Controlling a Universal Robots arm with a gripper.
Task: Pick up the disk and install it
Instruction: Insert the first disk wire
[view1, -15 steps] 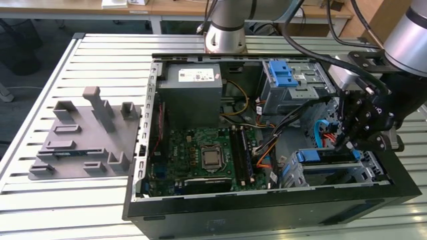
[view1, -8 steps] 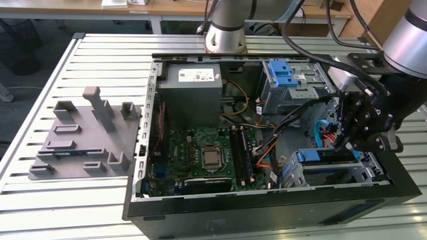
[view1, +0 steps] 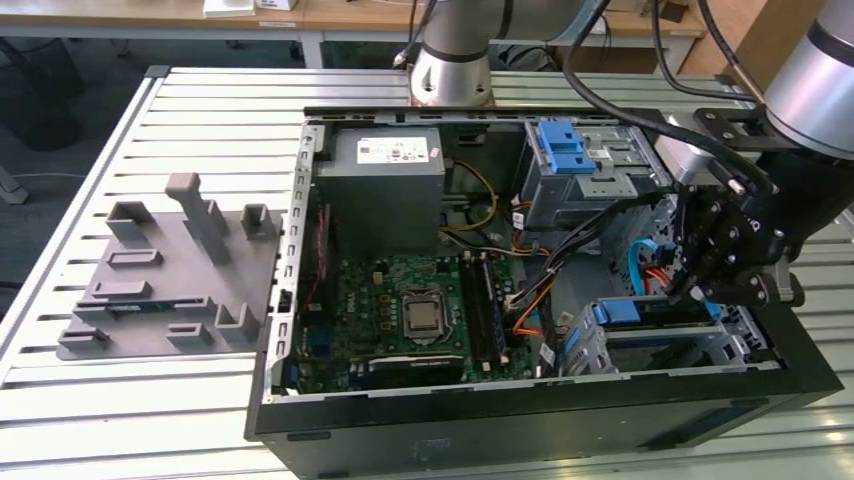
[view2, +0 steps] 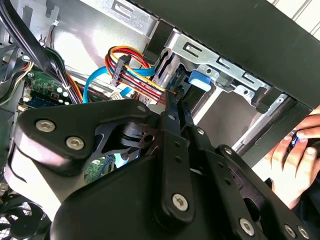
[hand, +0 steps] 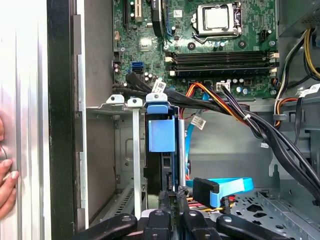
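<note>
The disk (hand: 159, 172) stands on edge inside the small metal drive cage (hand: 131, 150) at the case's front corner, with a blue plastic piece (hand: 162, 134) over its far end. In the exterior view the cage (view1: 657, 330) sits low on the exterior view's right, showing the disk's blue edge (view1: 638, 312). My gripper (view1: 697, 288) hangs just above it. In both wrist views the fingers (hand: 172, 200) lie close together, tips at the disk's near end (view2: 163, 70). Whether they pinch it or only touch it is unclear.
The open computer case (view1: 534, 425) lies on a slatted table. Motherboard (view1: 414, 310), grey power supply (view1: 384, 190), upper cage with blue latch (view1: 567, 150), and coloured cables (view2: 127, 67) crowd the gripper. A grey fixture (view1: 167, 275) sits on the exterior view's left. A person's hand (view2: 295, 155) rests outside the case wall.
</note>
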